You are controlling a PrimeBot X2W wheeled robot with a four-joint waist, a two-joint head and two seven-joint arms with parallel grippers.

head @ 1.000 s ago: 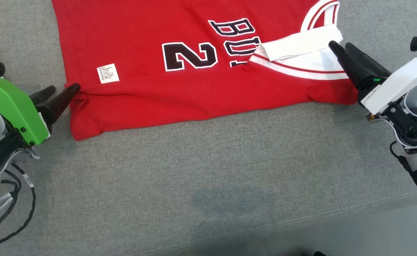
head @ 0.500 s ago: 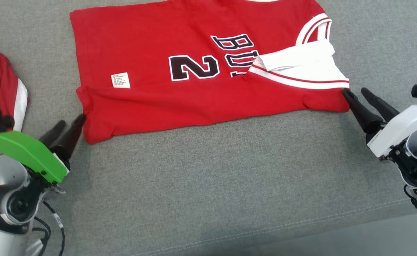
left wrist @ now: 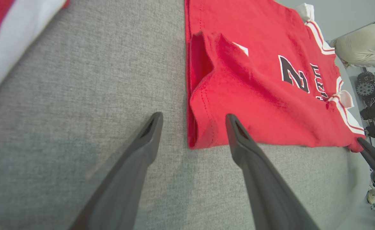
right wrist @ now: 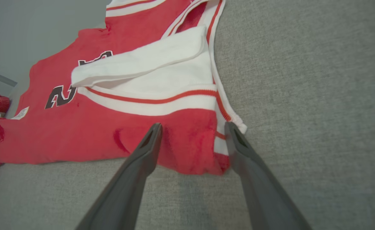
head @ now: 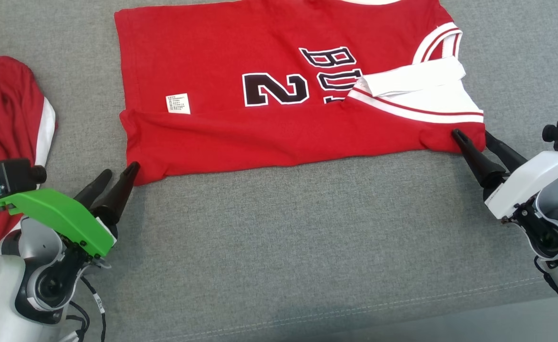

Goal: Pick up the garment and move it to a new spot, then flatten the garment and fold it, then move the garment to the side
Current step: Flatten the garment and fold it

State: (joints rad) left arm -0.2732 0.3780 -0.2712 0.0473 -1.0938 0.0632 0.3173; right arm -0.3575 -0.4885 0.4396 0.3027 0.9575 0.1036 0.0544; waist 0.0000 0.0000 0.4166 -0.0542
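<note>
Red jersey lies flat on the grey cushion, upper-centre in head view. Its long axis runs L–R across the robot's front: hem end toward the robot's left, armhole end toward its right. Each near corner sits right at a pair of fingertips, so neither arm is nearer overall; each has its own corner.

L gripper points at the near hem corner, fingers spread w/ nothing btwn them. In left wrist view it straddles that corner, one finger over the red edge, the other over bare cushion. Contact w/ the cloth: can't tell. R gripper is likewise spread & empty. In right wrist view the near armhole corner sits btwn its two fingers.

Look of the jersey: the near long strip is doubled over onto the body, w/ a soft ridge along the fold. A white care label sits just beyond that ridge. The black "2" print & part of the lettering read sideways to the robot. A white panel w/ red trim is turned over at the R end. Cloth looks thin & limp; the hem corner bulges, not crisp. A second red-and-white garment is heaped at far L, well apart from the jersey.

Judgement: prob. mid-fold. The next move wld need both grippers to close on their corners together & carry that edge away across the short axis. An uneven lift wld skew the fold.
</note>
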